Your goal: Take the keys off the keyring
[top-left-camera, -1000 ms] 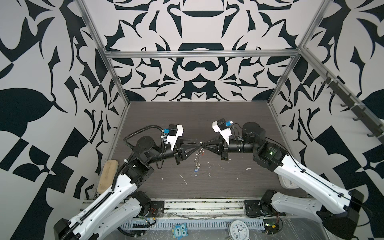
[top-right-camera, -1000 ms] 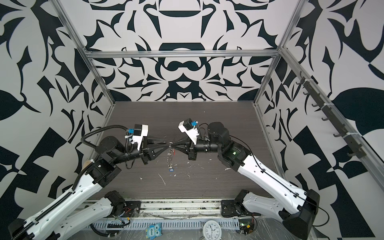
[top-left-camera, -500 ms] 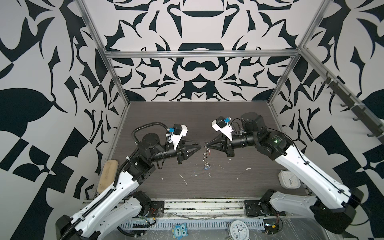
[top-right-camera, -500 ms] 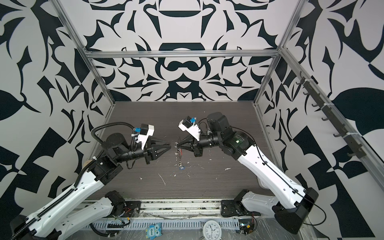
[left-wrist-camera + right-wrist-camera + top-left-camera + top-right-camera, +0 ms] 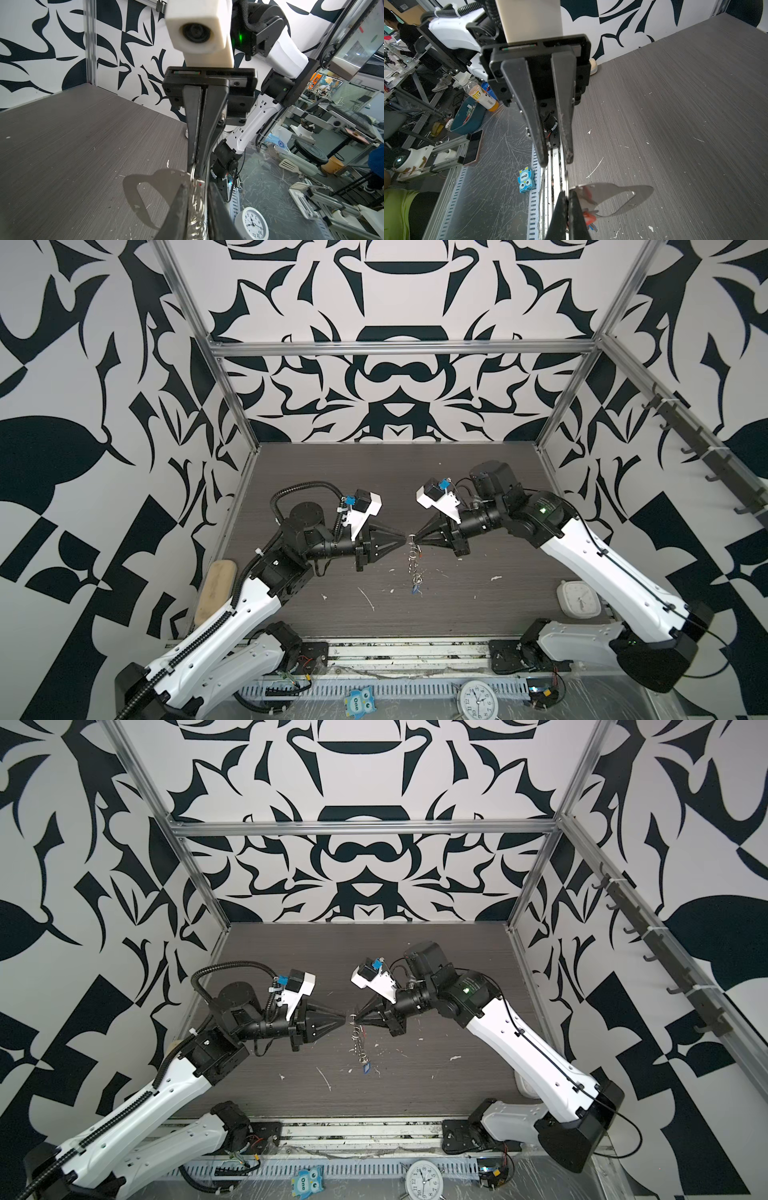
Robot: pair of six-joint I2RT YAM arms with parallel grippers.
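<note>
Two keys, one red and one blue, are hanging from the keyring in mid-air above the table.
The right gripper is pinching the keyring's top edge, fingers pressed together, while the left gripper is hovering just beside it, fingertips narrowly parted and gripping nothing.

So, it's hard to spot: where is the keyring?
In both top views the keyring hangs over the middle of the table, pinched at its top by the right pincer, the left pincer close beside it.
</note>
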